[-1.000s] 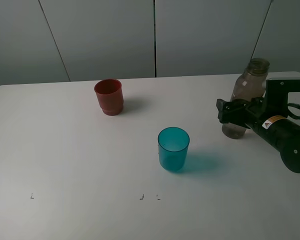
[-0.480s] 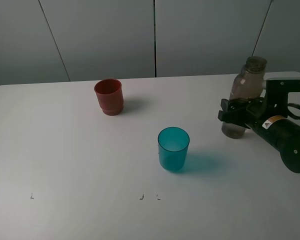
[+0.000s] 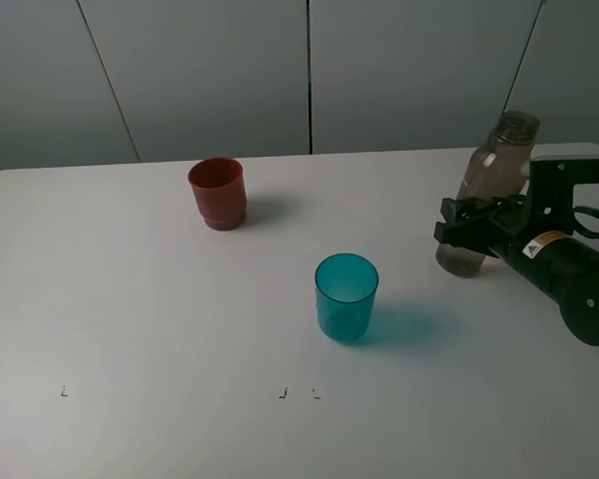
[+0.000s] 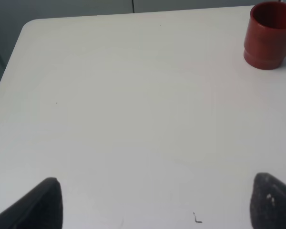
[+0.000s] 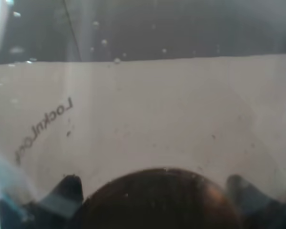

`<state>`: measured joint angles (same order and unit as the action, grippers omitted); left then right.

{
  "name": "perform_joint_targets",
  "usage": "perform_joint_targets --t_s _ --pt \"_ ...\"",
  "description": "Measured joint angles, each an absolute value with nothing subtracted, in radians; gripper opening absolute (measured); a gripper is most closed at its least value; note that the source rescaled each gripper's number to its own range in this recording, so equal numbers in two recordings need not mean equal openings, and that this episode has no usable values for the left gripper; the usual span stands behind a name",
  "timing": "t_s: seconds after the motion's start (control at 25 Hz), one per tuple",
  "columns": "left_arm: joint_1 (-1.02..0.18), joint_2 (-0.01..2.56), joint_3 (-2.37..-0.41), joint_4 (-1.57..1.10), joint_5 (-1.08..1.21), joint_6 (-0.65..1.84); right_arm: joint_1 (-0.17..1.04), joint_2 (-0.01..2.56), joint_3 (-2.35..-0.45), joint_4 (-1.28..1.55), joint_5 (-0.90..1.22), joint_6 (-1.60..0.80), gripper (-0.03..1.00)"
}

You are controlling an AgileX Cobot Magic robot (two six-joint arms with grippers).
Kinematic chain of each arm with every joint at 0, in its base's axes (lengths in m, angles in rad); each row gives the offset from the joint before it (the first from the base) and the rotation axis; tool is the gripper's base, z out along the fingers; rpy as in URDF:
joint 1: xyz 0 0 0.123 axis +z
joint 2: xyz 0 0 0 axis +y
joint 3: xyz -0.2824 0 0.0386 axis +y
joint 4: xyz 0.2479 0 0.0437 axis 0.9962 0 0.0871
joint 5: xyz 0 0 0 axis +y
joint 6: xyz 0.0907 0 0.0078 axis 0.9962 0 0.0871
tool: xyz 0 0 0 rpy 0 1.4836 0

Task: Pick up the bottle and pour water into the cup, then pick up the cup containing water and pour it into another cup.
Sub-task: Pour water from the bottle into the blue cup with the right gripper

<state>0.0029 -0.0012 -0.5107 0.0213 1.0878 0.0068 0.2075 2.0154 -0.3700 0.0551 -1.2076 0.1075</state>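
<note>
The smoky grey-brown bottle (image 3: 484, 190) is at the right of the table, leaning a little with its open neck up. My right gripper (image 3: 463, 228) is shut on its lower body; whether its base rests on the table I cannot tell. In the right wrist view the translucent bottle wall (image 5: 148, 114) fills the frame. The teal cup (image 3: 345, 296) stands upright mid-table, left of the bottle. The red cup (image 3: 218, 193) stands upright at the back left and shows in the left wrist view (image 4: 270, 34). My left gripper (image 4: 157, 205) is open and empty over bare table.
The white table (image 3: 130, 299) has small black marks near its front edge. A grey panelled wall (image 3: 309, 70) runs behind the table. The left arm is outside the exterior high view.
The right gripper has tightened on the bottle. The bottle's base has shifted slightly left and it now leans a little. The cups have not moved.
</note>
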Motion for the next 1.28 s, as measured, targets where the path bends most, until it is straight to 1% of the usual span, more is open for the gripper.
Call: perform_joint_targets --t_s 0.2,0.32,0.48,0.92,1.28 --pt "0.003 -0.001 -0.511 0.021 1.088 0.007 0.207 2.015 -0.37 0.047 -1.206 0.104 0.0" --pt "0.003 -0.001 -0.511 0.021 1.088 0.007 0.207 2.013 -0.37 0.02 -1.198 0.057 0.0" --pt "0.003 -0.001 -0.511 0.021 1.088 0.007 0.207 1.97 -0.37 -0.02 -1.165 -0.073 0.0" --pt "0.003 -0.001 -0.511 0.021 1.088 0.007 0.207 1.884 -0.37 -0.117 -1.167 -0.42 0.0" --pt "0.003 -0.001 -0.511 0.021 1.088 0.007 0.207 1.884 -0.37 -0.189 -1.167 -0.572 0.0"
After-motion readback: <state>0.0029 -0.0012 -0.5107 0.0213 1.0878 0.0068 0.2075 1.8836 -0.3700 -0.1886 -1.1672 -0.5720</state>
